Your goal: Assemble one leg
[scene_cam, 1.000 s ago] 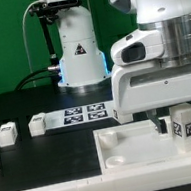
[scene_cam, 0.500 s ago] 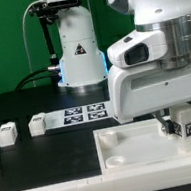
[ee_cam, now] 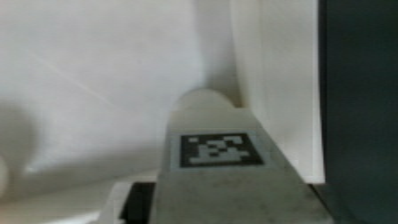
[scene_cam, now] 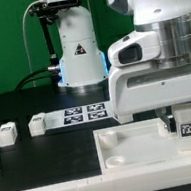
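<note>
Over the near right corner of the large white plate (scene_cam: 127, 144), as the exterior view shows it, the gripper (scene_cam: 181, 121) hangs low with the leg (scene_cam: 187, 126) between its fingers. The leg stands upright, its black-and-white tag facing the camera, and its lower end sits at or just above the plate's surface; whether it touches cannot be told from this angle. The jaws appear closed narrowly on the leg, gripping its upper part.

From the wrist view, the leg (ee_cam: 217, 160) runs straight down from the camera, its tag plainly readable, with the white plate (ee_cam: 89, 80) spread beneath and the dark table (ee_cam: 365, 90) along one edge. The curve of a round socket shows faintly at one side of this view, well apart from the leg's tip.

On the exterior view's left, two more small white legs (scene_cam: 6, 131) lie on the black table, with the marker board (scene_cam: 84, 113) just beside them, in front of the robot's base (scene_cam: 79, 56).

The step in hand looks to be seating this leg into a corner socket of the plate. The socket under the leg is hidden by the gripper, so alignment cannot be confirmed. The next move likely calls for a gentle descent with the leg kept vertical, then twisting or pressing it home; a tilt or offset could jam it on the rim.
</note>
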Robot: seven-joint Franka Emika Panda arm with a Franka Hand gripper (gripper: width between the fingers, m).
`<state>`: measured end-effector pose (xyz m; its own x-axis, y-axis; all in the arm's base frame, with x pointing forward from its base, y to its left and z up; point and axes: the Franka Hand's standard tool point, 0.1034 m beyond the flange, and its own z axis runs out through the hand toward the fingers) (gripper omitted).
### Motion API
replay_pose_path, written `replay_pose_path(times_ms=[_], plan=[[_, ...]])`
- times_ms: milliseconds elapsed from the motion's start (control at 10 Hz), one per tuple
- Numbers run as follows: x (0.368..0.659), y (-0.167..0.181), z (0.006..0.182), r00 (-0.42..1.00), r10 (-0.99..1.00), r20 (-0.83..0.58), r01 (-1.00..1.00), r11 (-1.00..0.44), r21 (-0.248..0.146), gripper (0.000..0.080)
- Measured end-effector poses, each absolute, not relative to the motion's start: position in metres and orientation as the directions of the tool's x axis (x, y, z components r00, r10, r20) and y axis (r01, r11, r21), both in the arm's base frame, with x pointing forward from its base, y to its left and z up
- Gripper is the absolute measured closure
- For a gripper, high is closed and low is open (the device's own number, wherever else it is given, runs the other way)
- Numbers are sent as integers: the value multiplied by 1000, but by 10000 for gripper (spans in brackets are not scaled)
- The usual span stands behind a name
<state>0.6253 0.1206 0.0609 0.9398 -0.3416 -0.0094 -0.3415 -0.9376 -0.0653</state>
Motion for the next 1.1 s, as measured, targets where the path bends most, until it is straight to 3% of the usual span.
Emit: replay_pose_path(times_ms=[400,500,700,800,900,1000,1100], plan=[[625,121,60,585,-810,-43,-811,-583,-38,509],[626,122,60,468,-882,-55,-884,-466,-36,509],[626,122,60,378,-923,-69,-926,-376,-36,509],[626,124,60,326,-942,-77,-945,-324,-34,418],[626,124,60,407,-910,-74,-913,-405,-41,283],[625,125,60,409,-909,-76,-913,-407,-41,283],[625,126,60,479,-875,-68,-878,-477,-45,182]])
